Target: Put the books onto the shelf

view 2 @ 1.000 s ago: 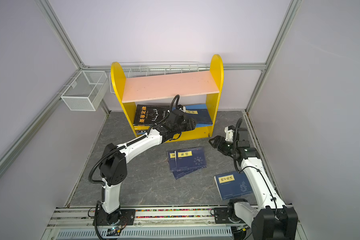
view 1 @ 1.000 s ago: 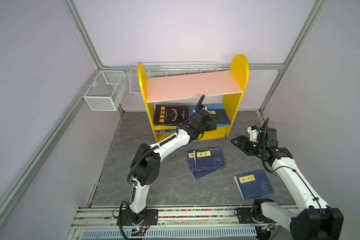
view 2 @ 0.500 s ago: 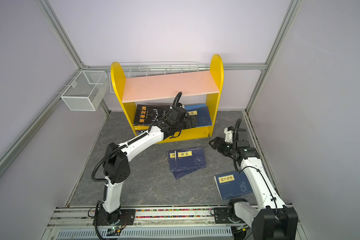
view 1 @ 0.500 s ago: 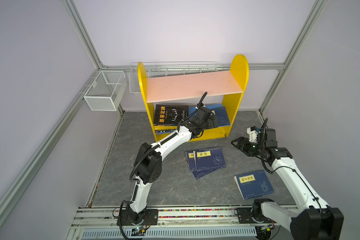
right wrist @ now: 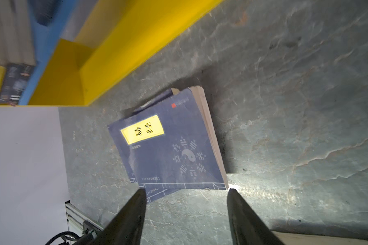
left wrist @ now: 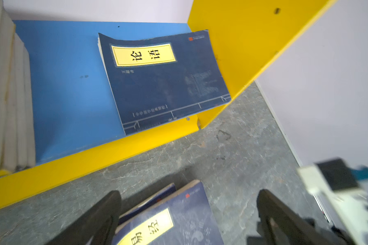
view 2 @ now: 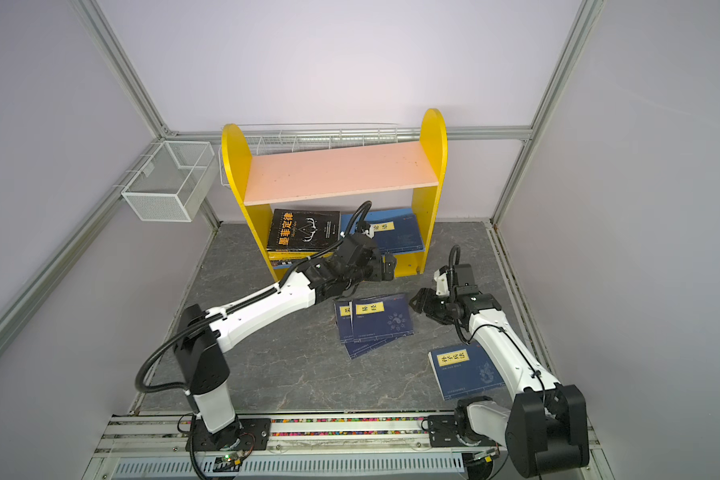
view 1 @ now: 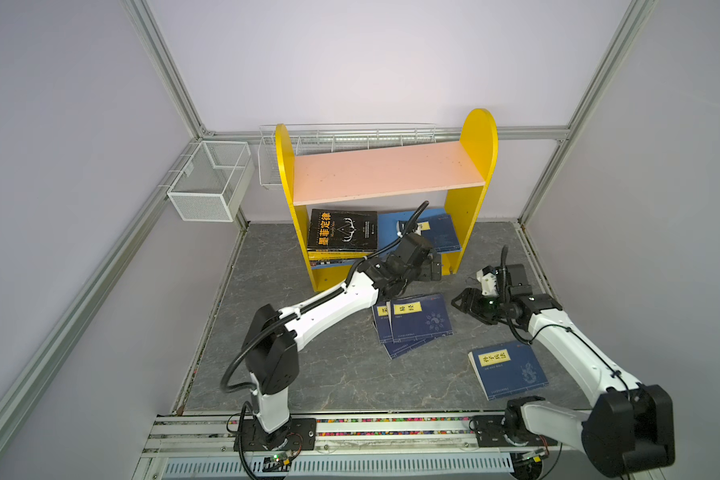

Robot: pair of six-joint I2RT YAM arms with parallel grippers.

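The left gripper [left wrist: 188,214] hangs wide open and empty in front of the shelf [view 1: 477,137], where one navy book [left wrist: 164,80] lies on the blue lower board [left wrist: 68,84]. The right gripper [right wrist: 186,203], half open and also empty, faces the pile of books [view 1: 418,322] on the table [view 1: 308,374]. I think it should pinch only the top book by its free edge.
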